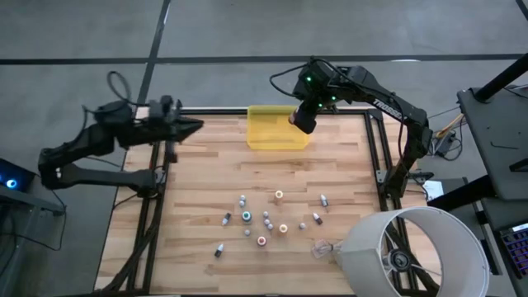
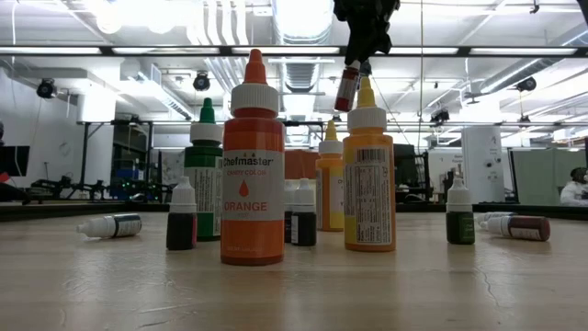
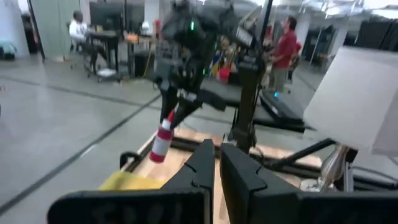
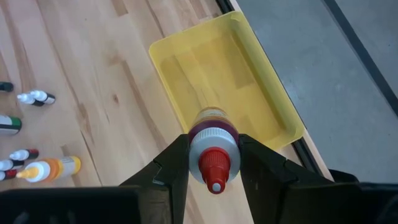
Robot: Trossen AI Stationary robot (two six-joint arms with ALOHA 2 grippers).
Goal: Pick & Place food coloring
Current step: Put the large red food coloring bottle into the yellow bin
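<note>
My right gripper hangs above the right part of the translucent yellow tray, shut on one red-capped food coloring bottle. The low view shows that bottle high in the air, tilted. Several more food coloring bottles stand or lie on the wooden table nearer the front; in the low view an orange one, a yellow one and a green one stand upright. My left gripper is shut and holds nothing, raised at the table's far left edge. My right gripper pinches the bottle between its two fingers at the white collar just below the red cap. The fingers slant down from above. The bottle is lifted clear, its cap end up at the fingers and its red body hanging tilted above the tray.
A large white lampshade lies at the table's near right corner, with the lamp's clear base joined to it. Black frame rails run along the table's sides. Bare wood lies between the tray and the bottles. People show in the room beyond.
</note>
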